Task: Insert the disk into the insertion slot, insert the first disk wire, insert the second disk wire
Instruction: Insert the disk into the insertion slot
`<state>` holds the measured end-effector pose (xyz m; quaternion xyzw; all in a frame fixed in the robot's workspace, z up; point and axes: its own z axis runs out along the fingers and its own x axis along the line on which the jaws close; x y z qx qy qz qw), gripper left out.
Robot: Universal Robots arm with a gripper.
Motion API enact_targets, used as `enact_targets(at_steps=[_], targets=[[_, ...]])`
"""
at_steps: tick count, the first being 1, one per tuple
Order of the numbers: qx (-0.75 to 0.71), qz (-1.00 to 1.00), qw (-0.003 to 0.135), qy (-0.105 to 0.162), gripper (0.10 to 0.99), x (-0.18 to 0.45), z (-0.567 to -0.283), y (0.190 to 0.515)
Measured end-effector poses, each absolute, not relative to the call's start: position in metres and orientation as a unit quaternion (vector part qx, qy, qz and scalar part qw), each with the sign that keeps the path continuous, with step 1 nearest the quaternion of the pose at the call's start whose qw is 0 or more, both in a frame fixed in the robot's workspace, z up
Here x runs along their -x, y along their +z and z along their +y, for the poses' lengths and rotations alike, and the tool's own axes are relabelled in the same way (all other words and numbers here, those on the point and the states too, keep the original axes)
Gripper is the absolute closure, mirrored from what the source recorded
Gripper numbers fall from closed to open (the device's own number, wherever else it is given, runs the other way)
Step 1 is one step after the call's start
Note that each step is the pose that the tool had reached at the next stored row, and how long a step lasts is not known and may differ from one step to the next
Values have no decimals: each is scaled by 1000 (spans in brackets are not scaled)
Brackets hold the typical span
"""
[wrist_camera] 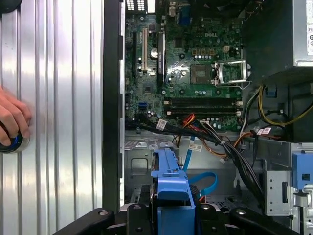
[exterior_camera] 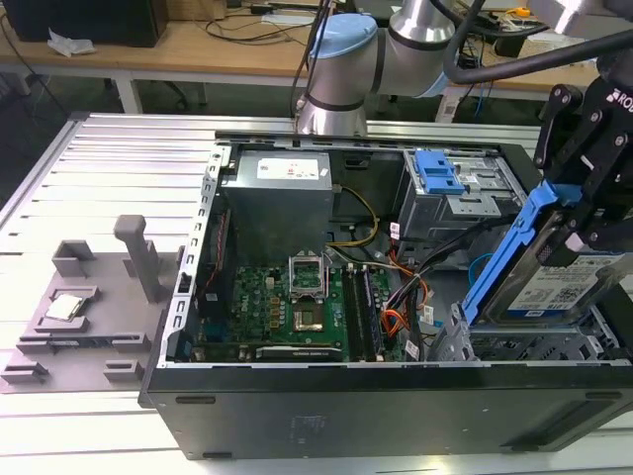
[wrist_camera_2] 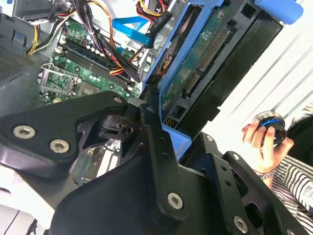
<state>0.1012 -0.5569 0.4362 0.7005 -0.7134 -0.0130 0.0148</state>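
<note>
arm (exterior_camera: 341,59) extended | gripper (exterior_camera: 579,213) pointing down | jaws clamped on the disk (exterior_camera: 554,287)

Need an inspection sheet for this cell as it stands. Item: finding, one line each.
surface: ribbed metal table with an open computer case lying on it.
job's things: disk in its blue carrier, held upright over the slot, not inserted.
clutter: grey fixture holding a chip, on the exterior view's left.
hand: robot hand shut on the disk.
cables: bundle of black, orange and yellow wires runs loose inside the case; blue cable lies near the carrier.
surroundings: person beside the table holding a round knob; desks behind.
</note>
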Motion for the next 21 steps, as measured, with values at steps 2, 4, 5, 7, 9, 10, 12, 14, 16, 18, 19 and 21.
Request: enact_targets(at_steps=[2,4,5,7,9,10,12,14,16,18,19,21], targets=[[-701,-713,15,-13,722,-101,-557,433],[-700,-713,13,-15,722,-101,-555,427],[-700,-713,15,-13,722,-101,-552,429],[-701,-713,15,-13,722,-101,-552,428],[-701,-713,15,-13,722,-101,-552,426],[-701,-713,15,-13,722,-101,-552,422],[-701,-713,15,-13,722,-101,-552,417],[-701,-713,15,-13,722,-101,-552,414],[-701,-713,15,-13,722,-101,-552,408],[-701,-713,15,-13,722,-101,-552,404],[-701,-713,15,-13,722,-101,-552,403],[-701,-713,15,-13,722,-101,-552,403]])
